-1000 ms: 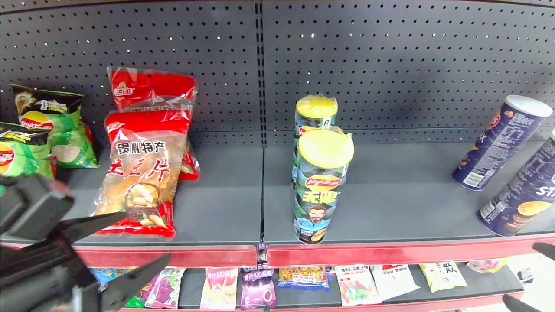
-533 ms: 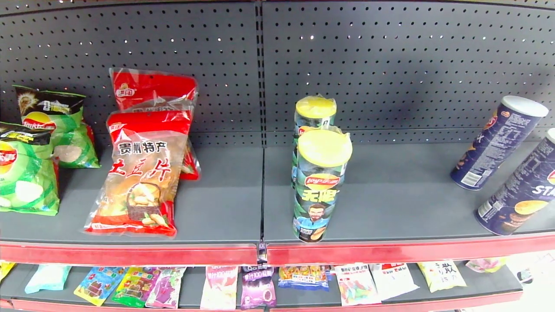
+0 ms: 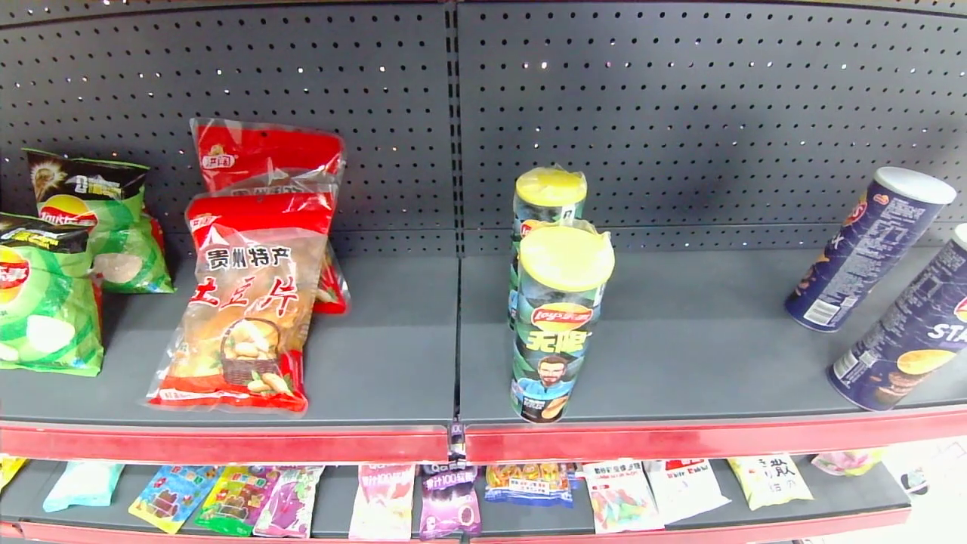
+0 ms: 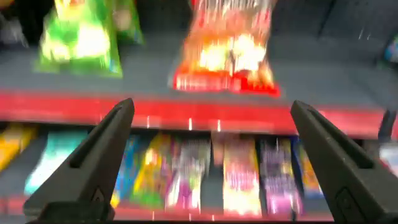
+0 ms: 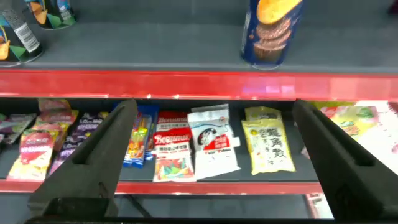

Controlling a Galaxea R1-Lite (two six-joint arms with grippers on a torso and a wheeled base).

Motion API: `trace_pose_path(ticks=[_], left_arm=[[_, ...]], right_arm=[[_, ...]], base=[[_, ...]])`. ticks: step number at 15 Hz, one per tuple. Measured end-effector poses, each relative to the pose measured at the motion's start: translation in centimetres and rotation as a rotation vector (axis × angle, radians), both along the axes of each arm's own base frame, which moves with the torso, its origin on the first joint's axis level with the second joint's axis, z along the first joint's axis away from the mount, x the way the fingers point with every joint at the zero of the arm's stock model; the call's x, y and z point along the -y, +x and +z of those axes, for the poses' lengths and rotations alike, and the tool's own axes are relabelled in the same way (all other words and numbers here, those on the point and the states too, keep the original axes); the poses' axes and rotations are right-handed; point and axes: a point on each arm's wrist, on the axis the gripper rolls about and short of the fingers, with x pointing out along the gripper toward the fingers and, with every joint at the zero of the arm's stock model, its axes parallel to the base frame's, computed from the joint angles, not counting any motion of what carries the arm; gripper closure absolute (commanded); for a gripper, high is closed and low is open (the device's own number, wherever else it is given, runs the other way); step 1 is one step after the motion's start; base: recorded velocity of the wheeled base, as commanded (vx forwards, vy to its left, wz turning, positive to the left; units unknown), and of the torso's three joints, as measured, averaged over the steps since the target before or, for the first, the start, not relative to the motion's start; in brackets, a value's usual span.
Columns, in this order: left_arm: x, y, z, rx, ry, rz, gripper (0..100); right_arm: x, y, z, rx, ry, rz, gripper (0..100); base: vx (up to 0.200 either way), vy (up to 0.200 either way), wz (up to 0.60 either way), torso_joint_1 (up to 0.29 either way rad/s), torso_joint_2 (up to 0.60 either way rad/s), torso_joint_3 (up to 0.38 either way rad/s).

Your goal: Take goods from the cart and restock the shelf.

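Observation:
On the grey shelf (image 3: 378, 355), two green chip bags (image 3: 45, 302) lie at the left. Beside them stand two red potato-slice bags (image 3: 249, 302). Two yellow-lidded canisters (image 3: 559, 317) stand mid-shelf, and two dark blue canisters (image 3: 869, 249) lean at the right. My left gripper (image 4: 211, 162) hangs open and empty in front of the shelf's red lip (image 4: 186, 115), below the red bag (image 4: 227, 53) and a green bag (image 4: 81, 37). Before the same lip (image 5: 199, 84), my right gripper (image 5: 211, 155) is open and empty, below a blue canister (image 5: 270, 31).
A lower shelf (image 3: 846, 495) holds a row of several small flat snack packets (image 3: 453, 499), also seen between my right fingers as packets (image 5: 186, 146). A perforated back panel (image 3: 604, 113) closes the shelf behind. Bare shelf lies between the red bags and the yellow-lidded canisters.
My left gripper has drawn back out of the head view's lower left, uncovering the front green bag. The right fingertips at the lower right edge have also left that view.

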Motion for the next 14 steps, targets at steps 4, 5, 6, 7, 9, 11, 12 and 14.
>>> trace_pose_path(ticks=[4,5,6,7,9,11,12,14], left_arm=[[0.1,0.6,-2.2,-0.093,0.009,-0.053,0],[0.2,0.6,-2.3,-0.102,0.013,-0.092,0],[0.2,0.6,-2.4,-0.11,0.013,-0.096,0],[0.2,0.6,-2.5,-0.112,0.012,-0.087,0],[0.2,0.6,-2.5,-0.112,0.012,-0.067,0],[0.2,0.6,-2.5,-0.112,0.014,-0.067,0],[0.2,0.6,-2.5,-0.113,0.014,-0.067,0],[0.2,0.6,-2.5,-0.113,0.014,-0.068,0]], right_arm=[[0.0,0.0,-0.9,0.002,0.02,0.032,0],[0.0,0.0,-0.9,0.002,0.019,0.034,0],[0.0,0.0,-0.9,0.003,0.019,0.034,0],[0.0,0.0,-0.9,0.003,0.021,0.032,0],[0.0,0.0,-0.9,0.004,0.021,0.033,0],[0.0,0.0,-0.9,0.005,0.022,0.032,0],[0.0,0.0,-0.9,0.005,0.022,0.032,0],[0.0,0.0,-0.9,0.005,0.022,0.032,0]], base=[[0.0,0.0,0.0,0.0,0.0,0.0],[0.0,0.0,0.0,0.0,0.0,0.0],[0.0,0.0,0.0,0.0,0.0,0.0],[0.0,0.0,0.0,0.0,0.0,0.0],[0.0,0.0,0.0,0.0,0.0,0.0],[0.0,0.0,0.0,0.0,0.0,0.0],[0.0,0.0,0.0,0.0,0.0,0.0],[0.0,0.0,0.0,0.0,0.0,0.0]])
